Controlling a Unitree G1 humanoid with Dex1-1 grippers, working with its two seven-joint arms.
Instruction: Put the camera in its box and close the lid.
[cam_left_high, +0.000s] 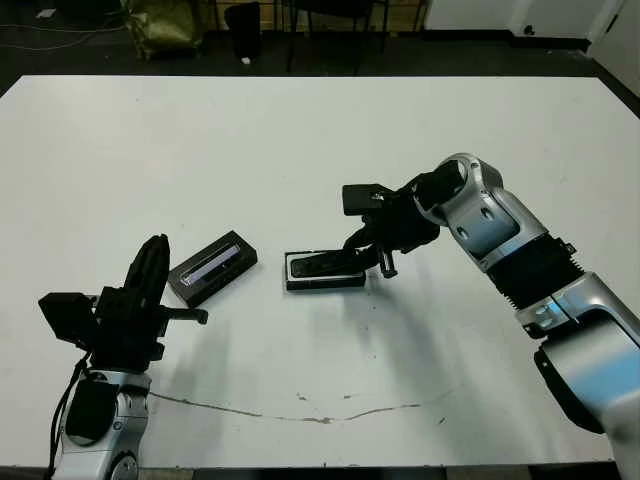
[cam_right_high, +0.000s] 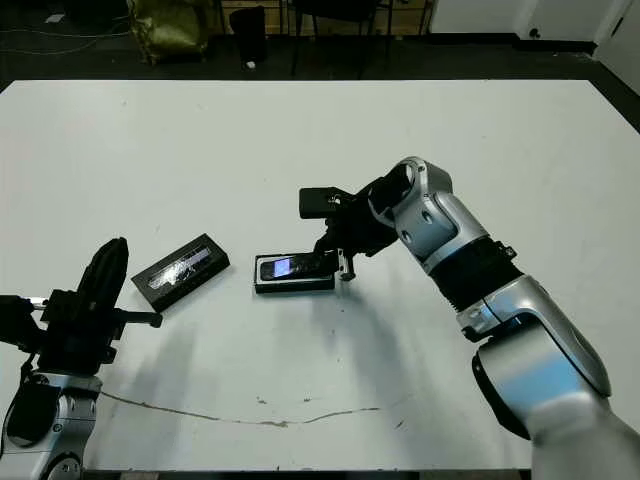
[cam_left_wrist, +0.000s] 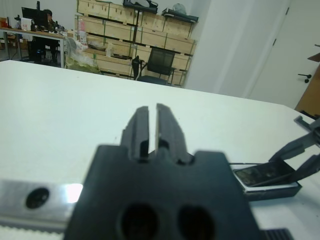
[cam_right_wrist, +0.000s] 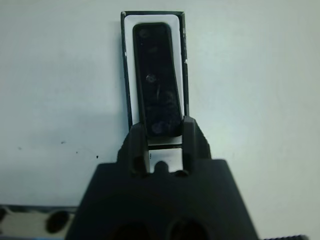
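Note:
The box (cam_left_high: 320, 284), a shallow black tray with white lining (cam_right_wrist: 129, 60), lies at the table's middle. The camera (cam_right_wrist: 157, 70), a slim black bar, lies inside it, slightly askew. My right gripper (cam_right_wrist: 163, 127) reaches in from the right and is shut on the camera's near end, one finger on each long side. The lid (cam_left_high: 213, 267), flat and black with a glossy stripe, rests on the table left of the box. My left gripper (cam_left_high: 155, 248) stands upright at the front left, just left of the lid, shut and holding nothing.
A thin dark line (cam_left_high: 300, 415) runs across the table near its front edge. Beyond the far edge are chairs (cam_left_high: 330, 20) and a yellow bag (cam_left_high: 160, 25). In the left wrist view, a person (cam_left_wrist: 46, 17) sits at a distant desk before wooden crates (cam_left_wrist: 125, 35).

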